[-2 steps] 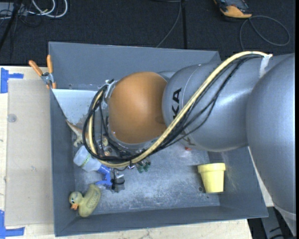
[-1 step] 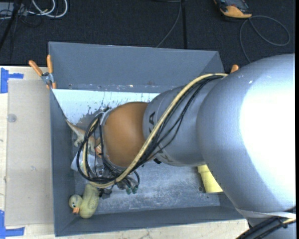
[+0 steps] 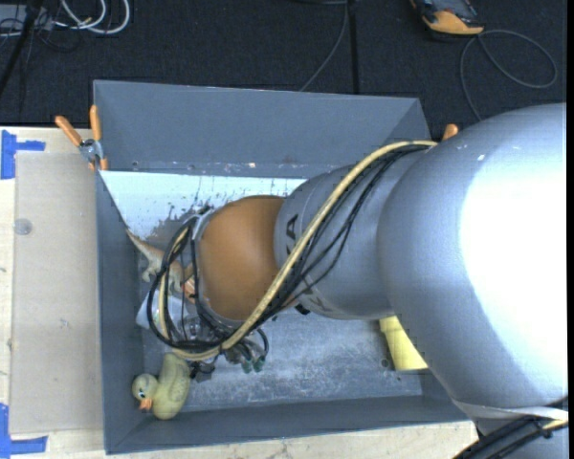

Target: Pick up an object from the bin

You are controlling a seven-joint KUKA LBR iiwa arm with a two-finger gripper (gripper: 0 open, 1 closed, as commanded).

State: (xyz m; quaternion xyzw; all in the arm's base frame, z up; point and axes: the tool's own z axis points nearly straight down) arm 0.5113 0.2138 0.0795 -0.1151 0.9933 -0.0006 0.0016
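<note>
Centrally, grey bin; dark floor.

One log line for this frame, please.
arm: down in left half of bin | nearest: yellow rubber duck, lower-left corner, beside wrist | other: yellow block at right, partly under arm

**Duck and yellow block on the bin floor**

A yellow rubber duck lies in the front left corner of the bin. Its head, with an orange beak, points toward the left wall, and its body stretches up and to the right. A pale yellow oblong block lies well apart at the right, its upper end hidden.
</note>
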